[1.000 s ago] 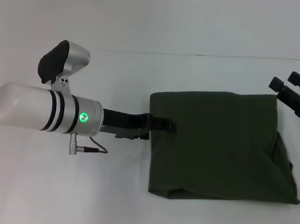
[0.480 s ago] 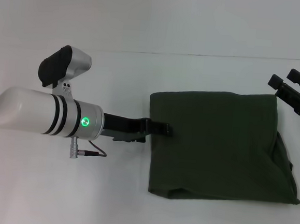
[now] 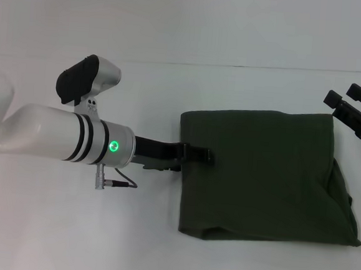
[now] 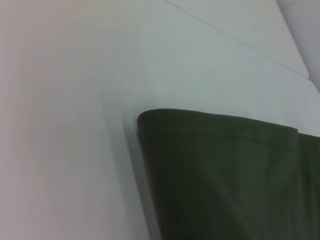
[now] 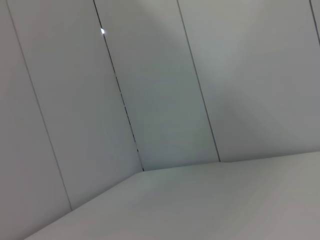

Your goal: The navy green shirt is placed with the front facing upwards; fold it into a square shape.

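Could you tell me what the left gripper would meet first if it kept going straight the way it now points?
The left gripper points toward the robot's right, low at the left edge of the navy green shirt. Going straight on, it would likely run into or slide over the folded cloth first, though its height above the shirt is unclear.

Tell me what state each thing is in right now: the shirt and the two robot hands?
navy green shirt: folded into a rough square, flat on the table, print hidden.
left gripper: low at the shirt's left edge, its tip over the cloth.
right gripper: raised off the shirt's far right corner, jaws open, holding nothing.
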You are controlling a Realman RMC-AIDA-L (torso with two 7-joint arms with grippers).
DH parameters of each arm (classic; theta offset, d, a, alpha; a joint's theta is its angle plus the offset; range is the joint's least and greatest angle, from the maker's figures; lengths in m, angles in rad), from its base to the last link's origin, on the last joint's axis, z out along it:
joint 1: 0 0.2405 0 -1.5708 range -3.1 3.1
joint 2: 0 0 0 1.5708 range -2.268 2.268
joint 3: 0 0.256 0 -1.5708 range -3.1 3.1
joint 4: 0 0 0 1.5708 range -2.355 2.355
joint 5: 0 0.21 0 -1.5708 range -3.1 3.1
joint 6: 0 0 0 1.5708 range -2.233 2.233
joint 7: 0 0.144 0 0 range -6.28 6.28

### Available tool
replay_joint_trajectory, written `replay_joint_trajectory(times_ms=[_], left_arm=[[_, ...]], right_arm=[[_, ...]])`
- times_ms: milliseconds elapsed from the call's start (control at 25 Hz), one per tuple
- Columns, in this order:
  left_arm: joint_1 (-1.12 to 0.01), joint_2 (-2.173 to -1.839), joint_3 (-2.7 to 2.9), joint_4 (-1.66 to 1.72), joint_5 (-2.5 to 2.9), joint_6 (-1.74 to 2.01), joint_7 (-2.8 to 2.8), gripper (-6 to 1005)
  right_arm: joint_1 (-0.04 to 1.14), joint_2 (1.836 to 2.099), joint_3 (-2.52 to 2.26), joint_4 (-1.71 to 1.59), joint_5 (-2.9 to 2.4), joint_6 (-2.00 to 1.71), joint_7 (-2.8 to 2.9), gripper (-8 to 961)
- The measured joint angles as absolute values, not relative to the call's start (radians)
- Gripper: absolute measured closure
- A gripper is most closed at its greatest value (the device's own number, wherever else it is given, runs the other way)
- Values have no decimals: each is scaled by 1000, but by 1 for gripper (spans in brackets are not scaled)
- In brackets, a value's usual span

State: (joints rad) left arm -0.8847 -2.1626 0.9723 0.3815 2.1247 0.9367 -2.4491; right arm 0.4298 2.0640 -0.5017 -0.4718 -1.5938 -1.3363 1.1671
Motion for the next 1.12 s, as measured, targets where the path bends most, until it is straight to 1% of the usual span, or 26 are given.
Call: replay_joint_trajectory(times_ms=[200, 680, 920, 1120], left_arm=[[-899, -2164, 983, 366, 2120, 916, -2448, 121], [-895, -2165, 972, 374, 2115, 914, -2452, 128], [-891, -2166, 975, 375, 2115, 914, -2449, 313], [-890, -2168, 971, 377, 2115, 915, -2448, 546]], right_arm=[[428, 2065, -502, -473, -1594, -1338, 1169, 239], [425, 2065, -497, -472, -1594, -1339, 1169, 238], [425, 2065, -497, -473, -1594, -1338, 1170, 238], [426, 2068, -497, -474, -1594, -1336, 1170, 238]])
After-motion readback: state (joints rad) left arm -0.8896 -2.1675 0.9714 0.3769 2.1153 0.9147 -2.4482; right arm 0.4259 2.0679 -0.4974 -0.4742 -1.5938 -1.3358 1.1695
